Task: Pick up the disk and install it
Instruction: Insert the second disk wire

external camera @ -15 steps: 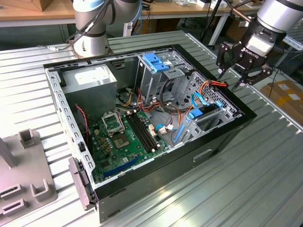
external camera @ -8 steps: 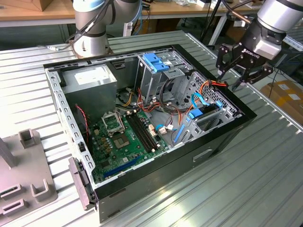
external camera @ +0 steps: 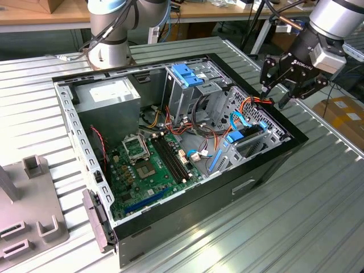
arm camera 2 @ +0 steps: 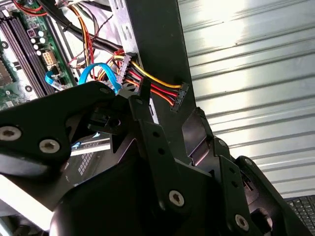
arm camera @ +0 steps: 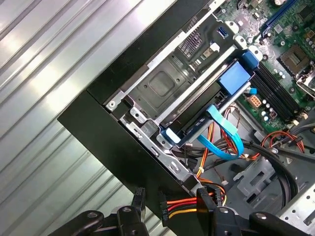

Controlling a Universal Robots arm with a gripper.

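My jaws stood apart and empty, my gripper point(external camera: 282, 85) hovering at the upper right of the exterior view over the case's point(external camera: 267, 165) rim, just above a red-and-yellow power connector point(arm camera 2: 178, 95). Beyond them, the disk point(arm camera: 197, 110) sat slotted in its bay under blue cables point(arm camera: 224, 132), the motherboard point(external camera: 151, 165) farther off.

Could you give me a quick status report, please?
Hand open, empty, over the case rim. Disk seated inside the case. Loose power plug right at the hand.
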